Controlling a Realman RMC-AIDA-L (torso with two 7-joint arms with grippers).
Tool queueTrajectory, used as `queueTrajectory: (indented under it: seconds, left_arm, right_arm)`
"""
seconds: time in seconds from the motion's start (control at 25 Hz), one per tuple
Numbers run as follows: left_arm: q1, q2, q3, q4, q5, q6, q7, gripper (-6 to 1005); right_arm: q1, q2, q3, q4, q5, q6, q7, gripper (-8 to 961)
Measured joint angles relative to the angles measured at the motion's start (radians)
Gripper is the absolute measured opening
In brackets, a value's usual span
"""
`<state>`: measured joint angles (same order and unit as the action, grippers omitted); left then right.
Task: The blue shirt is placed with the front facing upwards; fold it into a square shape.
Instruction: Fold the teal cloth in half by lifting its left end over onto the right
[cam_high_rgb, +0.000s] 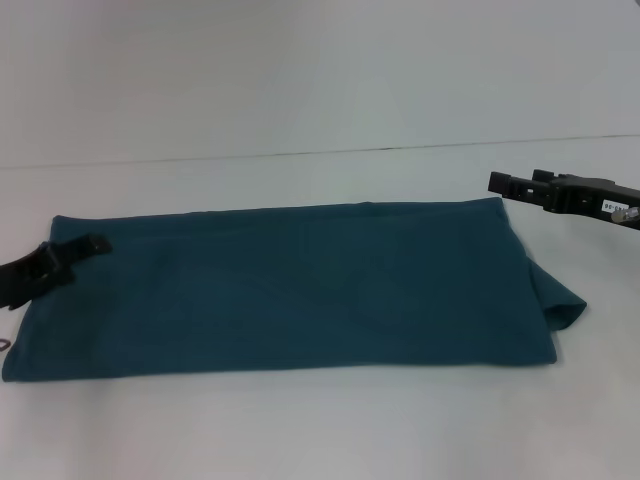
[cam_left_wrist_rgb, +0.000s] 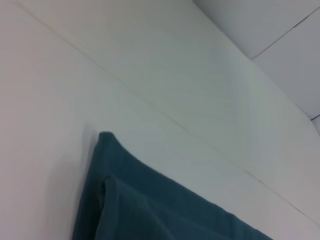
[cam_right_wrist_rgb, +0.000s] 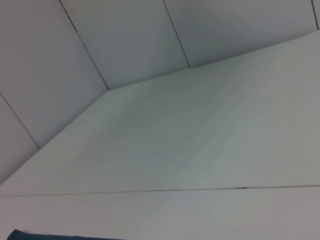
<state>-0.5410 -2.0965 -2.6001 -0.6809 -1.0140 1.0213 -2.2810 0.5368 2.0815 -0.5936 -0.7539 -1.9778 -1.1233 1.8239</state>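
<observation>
Two hands flank folded blue shirt (cam_high_rgb: 290, 290); lettering hidden.

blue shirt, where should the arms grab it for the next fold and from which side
Probably by its short ends. The blue shirt lies as a long flat band across the table, so the left gripper could take the left end from the left, and the right gripper the right end, where a loose flap sticks out, coming down from above.

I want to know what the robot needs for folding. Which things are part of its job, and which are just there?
Part of the job:
- blue shirt, folded into a long band
- left gripper, over the shirt's left end
- right gripper, by its far right corner

Just there:
- white table
</observation>
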Motion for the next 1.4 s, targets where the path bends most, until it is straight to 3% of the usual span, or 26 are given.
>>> queueTrajectory:
  seconds: [0.64,0.96,1.4]
  left_arm:
    - [-0.089,-0.002,0.083,0.122,0.006,-0.233,0.009,826]
    - [-0.078,-0.004,0.080,0.065,0.001,-0.215,0.009,826]
    - [0.034,0.056,0.071,-0.066,0.000,0.009,-0.049,826]
  right_arm:
    - [0.007,0.001,0.000,0.013,0.003,0.000,0.000,916]
    - [0.006,0.001,0.000,0.013,0.004,0.013,-0.002,917]
    - [0.012,0.000,0.000,0.012,0.004,0.015,-0.012,917]
